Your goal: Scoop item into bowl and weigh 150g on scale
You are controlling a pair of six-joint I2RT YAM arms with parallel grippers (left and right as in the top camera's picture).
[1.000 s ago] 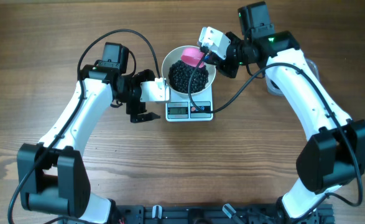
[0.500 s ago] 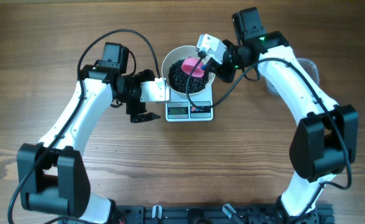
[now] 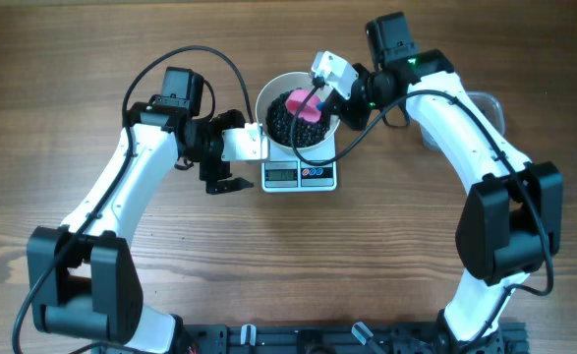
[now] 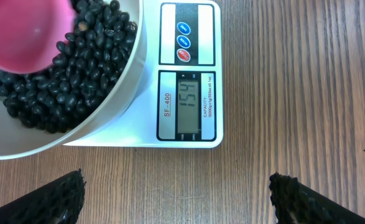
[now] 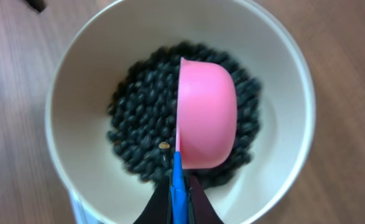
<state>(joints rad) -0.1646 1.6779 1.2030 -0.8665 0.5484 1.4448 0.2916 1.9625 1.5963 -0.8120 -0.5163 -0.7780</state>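
Observation:
The white bowl [image 3: 266, 101] stands on the small white scale [image 3: 300, 175], holding a heap of black beans [image 3: 286, 124]. My right gripper [image 3: 321, 92] is shut on the blue handle [image 5: 177, 180] of the pink scoop [image 3: 306, 104]. The scoop lies tipped on its side on the beans [image 5: 142, 118] inside the bowl [image 5: 64, 143]. My left gripper [image 3: 236, 151] is open just left of the scale, its jaws wide over bare wood. In the left wrist view the gripper [image 4: 182, 196] faces the scale [image 4: 188, 134], whose display reads 154, with the bowl [image 4: 127, 78] and scoop [image 4: 23, 31] beside it.
A clear plastic tub [image 3: 490, 104] sits at the far right, mostly hidden behind my right arm. A black cable loops from the right wrist down past the scale's right edge [image 3: 352, 147]. Wooden tabletop lies all around.
The right gripper has carried the scoop from the bowl's far rim down onto the beans, and is still moving. The left arm has not moved.

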